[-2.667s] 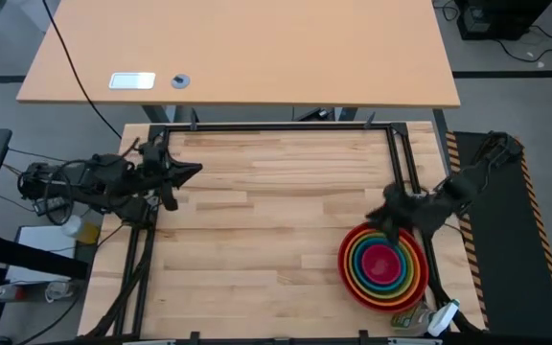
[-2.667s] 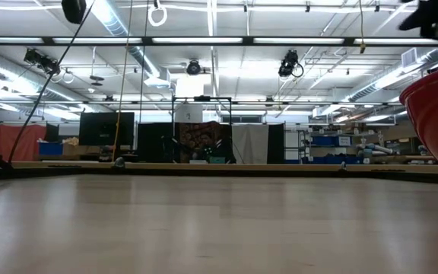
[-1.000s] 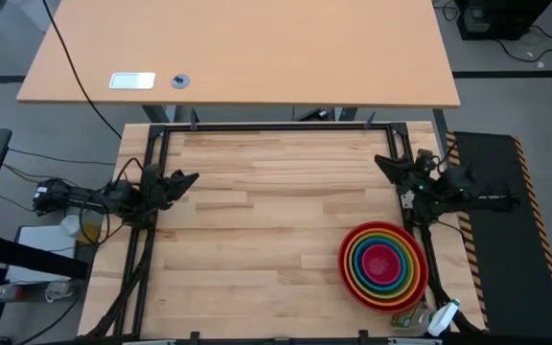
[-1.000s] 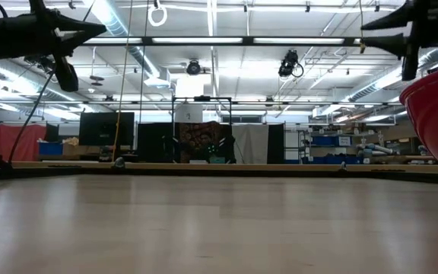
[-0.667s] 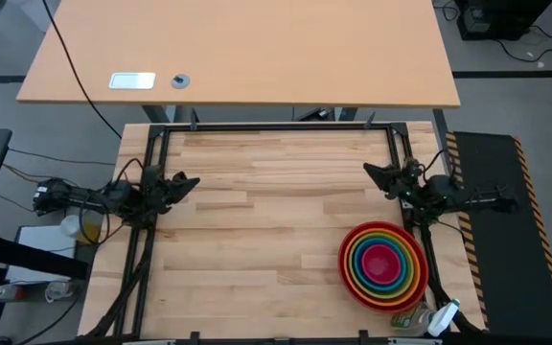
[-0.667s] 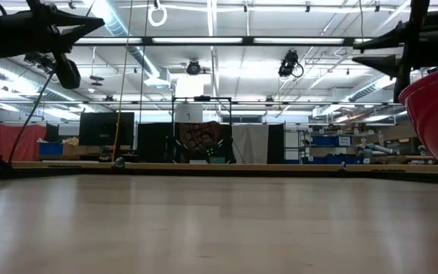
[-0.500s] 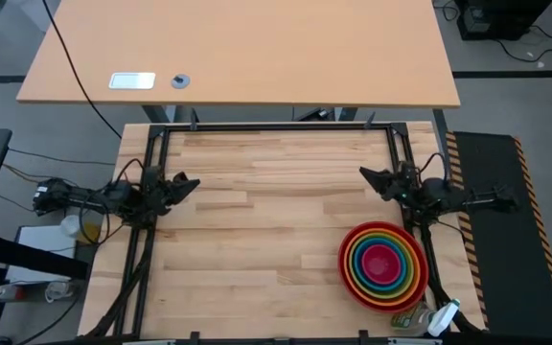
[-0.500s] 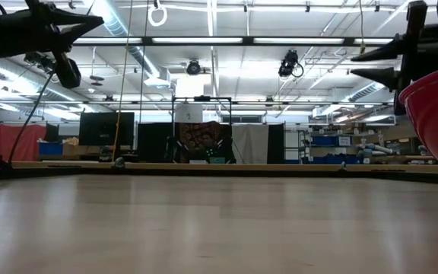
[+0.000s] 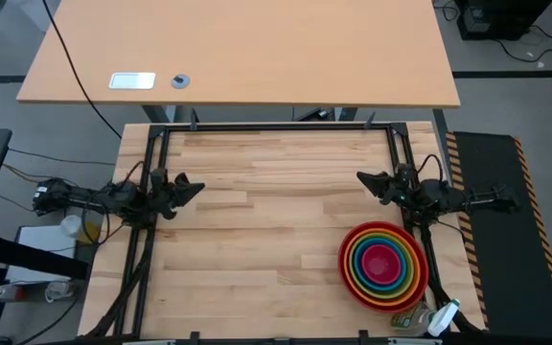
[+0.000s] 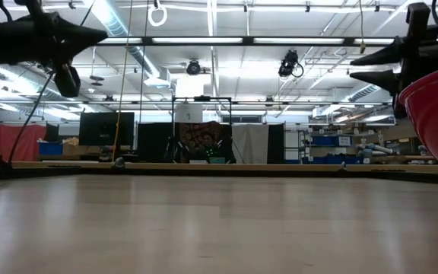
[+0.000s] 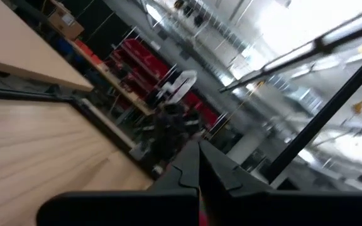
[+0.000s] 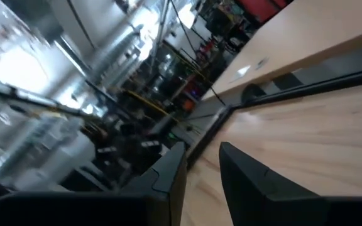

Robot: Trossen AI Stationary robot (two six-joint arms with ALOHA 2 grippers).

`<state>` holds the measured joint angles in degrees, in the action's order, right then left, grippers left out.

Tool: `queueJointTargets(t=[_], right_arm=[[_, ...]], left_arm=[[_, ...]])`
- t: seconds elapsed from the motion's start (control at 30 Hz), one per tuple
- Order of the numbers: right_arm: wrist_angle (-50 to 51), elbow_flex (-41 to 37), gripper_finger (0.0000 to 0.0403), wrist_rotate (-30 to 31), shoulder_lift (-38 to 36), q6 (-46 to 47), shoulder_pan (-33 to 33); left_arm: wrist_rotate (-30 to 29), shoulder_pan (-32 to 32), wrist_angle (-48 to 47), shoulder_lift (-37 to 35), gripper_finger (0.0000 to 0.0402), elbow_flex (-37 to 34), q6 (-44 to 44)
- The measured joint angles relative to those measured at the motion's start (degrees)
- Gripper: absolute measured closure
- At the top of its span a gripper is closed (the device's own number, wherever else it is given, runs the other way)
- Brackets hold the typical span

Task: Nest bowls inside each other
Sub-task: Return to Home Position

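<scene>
Item: one stack of bowls [image 9: 382,265], nested, standing on the wooden desk [image 9: 276,220] at its near right corner, close against the black frame rail [image 9: 425,273] on that side. Outermost container: red bowl [image 9: 340,265], largest; its curved side also fills the right edge of the low view. Contents, in order inward: orange bowl [image 9: 382,228]; yellow bowl; lime green bowl [image 9: 413,265]; blue bowl [image 9: 382,289]; magenta pink bowl [image 9: 382,265], smallest, at the centre with nothing in it. Rims sit as concentric rings and the stack stands upright. Left pincer [image 9: 197,186]: at the desk's left edge, lifted off the surface, aimed toward the middle, fingers [image 11: 187,172] pressed together to a single tip, holding nothing. Right pincer [image 9: 364,182]: at the desk's right edge, just beyond the stack on the far side, clear of the bowls, fingers [image 12: 168,172] spread apart with a gap between them, holding nothing. The two pincers face each other, well apart, across bare wood.
</scene>
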<state>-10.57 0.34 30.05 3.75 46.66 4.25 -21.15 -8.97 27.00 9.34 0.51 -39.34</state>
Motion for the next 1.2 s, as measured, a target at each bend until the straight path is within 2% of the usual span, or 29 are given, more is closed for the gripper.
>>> queueJointTargets(t=[0.17, 0.33, 0.4, 0.5, 0.6, 1.2], right_arm=[[6.5, 0.0, 0.0298, -1.6, 0.1, -5.5, 0.0], [6.5, 0.0, 0.0298, -6.0, 1.1, -15.7, 0.0], [6.7, 0.0, 0.0298, -6.2, 1.1, -18.6, 0.0], [6.6, 0.0, 0.0298, -6.2, 1.1, -20.0, 0.0], [6.1, 0.0, 0.0298, -6.1, 1.1, -19.8, 0.0], [6.0, 0.1, 0.0296, -5.8, 1.2, -19.7, 0.0]], left_arm=[[0.0, 0.0, -7.3, 0.0, 0.0397, 0.0, 6.1], [0.0, 0.0, -18.9, 0.0, 0.0397, 0.0, 6.4], [0.2, 0.0, -23.8, 0.1, 0.0397, 0.0, 10.0], [0.4, 0.0, -23.5, 1.7, 0.0397, 0.1, 19.1], [0.5, 0.0, -23.5, 2.4, 0.0397, 0.1, 23.3], [0.5, 0.0, -23.4, 2.6, 0.0397, 0.1, 23.5]])
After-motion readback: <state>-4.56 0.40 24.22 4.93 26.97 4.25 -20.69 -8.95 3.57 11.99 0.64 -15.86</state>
